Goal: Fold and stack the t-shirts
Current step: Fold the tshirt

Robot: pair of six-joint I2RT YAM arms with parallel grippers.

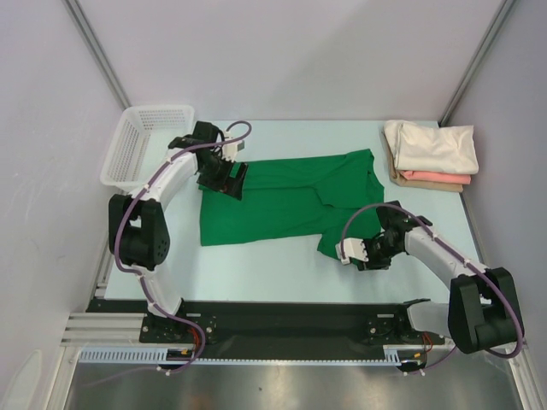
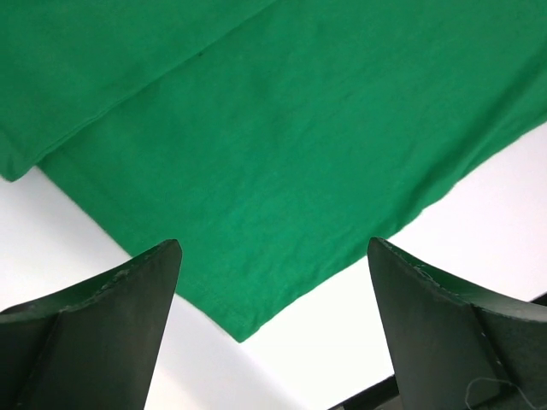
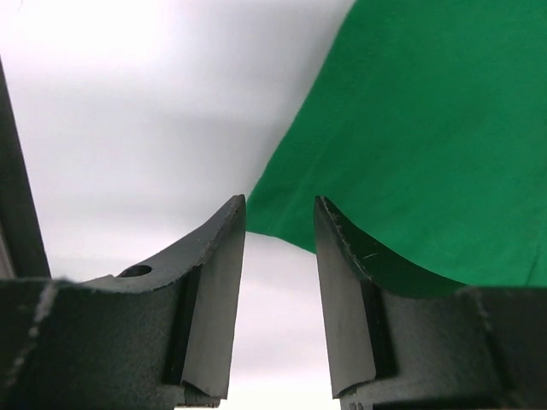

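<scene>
The bright green t-shirt (image 1: 282,201) lies spread on the middle of the pale table (image 1: 256,269), its far long edge folded over. The left gripper (image 2: 273,249) hangs over its left corner, jaws wide apart and holding nothing. The right gripper (image 3: 280,209) sits at the shirt's near right edge, jaws narrowly apart and nothing between them. The folded cream t-shirt (image 1: 432,145) tops the salmon-pink one (image 1: 434,180) at the far right. The white mesh basket (image 1: 141,145) stands far left.

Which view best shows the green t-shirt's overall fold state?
Top external: the whole green t-shirt is visible, partly folded. The left wrist view shows only a folded corner; the right wrist view shows only an edge.
</scene>
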